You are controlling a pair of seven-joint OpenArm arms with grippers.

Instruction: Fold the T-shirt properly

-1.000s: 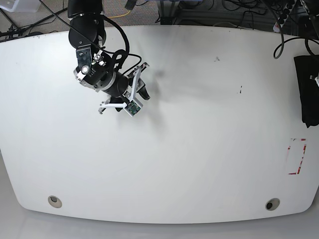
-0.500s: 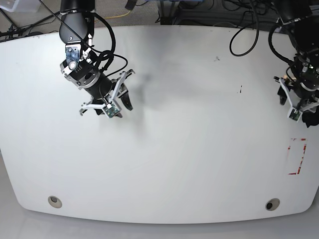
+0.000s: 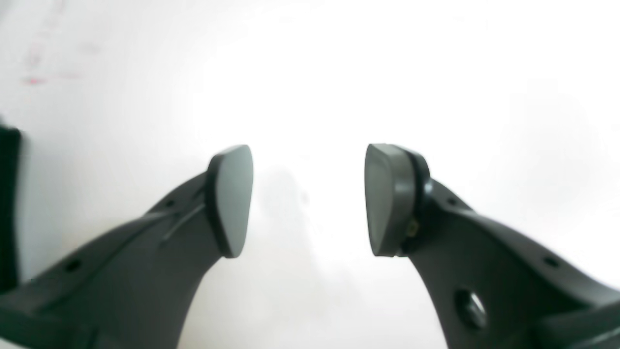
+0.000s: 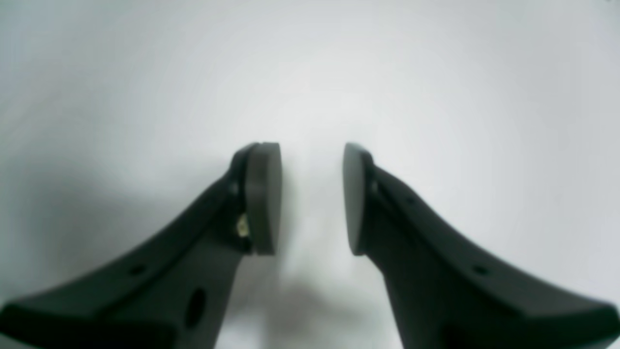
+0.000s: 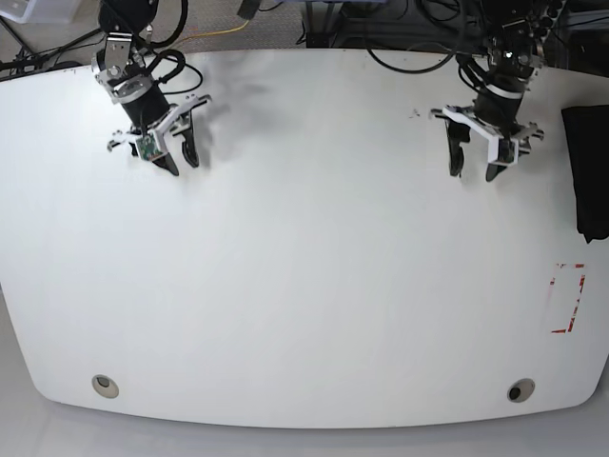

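Left wrist view: the left claw point(image 3: 309, 199) hangs over the white table point(image 3: 436, 72) with its jaws parted and nothing between them. The two grey pads point(image 3: 231, 198) face each other across a clear gap of bare tabletop. At the far left edge of this view a strip of black cloth, the T-shirt point(image 3: 8, 208), shows beside the left finger, apart from it. Faint red marks point(image 3: 34, 80) lie on the table above that cloth.

Right wrist view: the right claw point(image 4: 312, 198) is also released, its jaws a little closer together than the other's, and empty. Beneath it there is only the table's plain surface, with a soft shadow under the fingers.

Base view: taking the table point(image 5: 304, 286) as the landmark, the right claw point(image 5: 178, 155) sits over its far left corner, and the left claw point(image 5: 476, 160) sits over its far right part. Both point down toward the tabletop with fingers spread. The T-shirt point(image 5: 588, 171) lies as a compact black bundle at the table's right edge, to the right of the left claw and clear of it; no graphic can be made out on it. A red-outlined rectangle point(image 5: 568, 298) is marked on the table near that same edge, nearer the front than the T-shirt. Two round holes point(image 5: 105, 386) sit near the table's front corners. Cables point(image 5: 419, 24) run behind the table's far edge.
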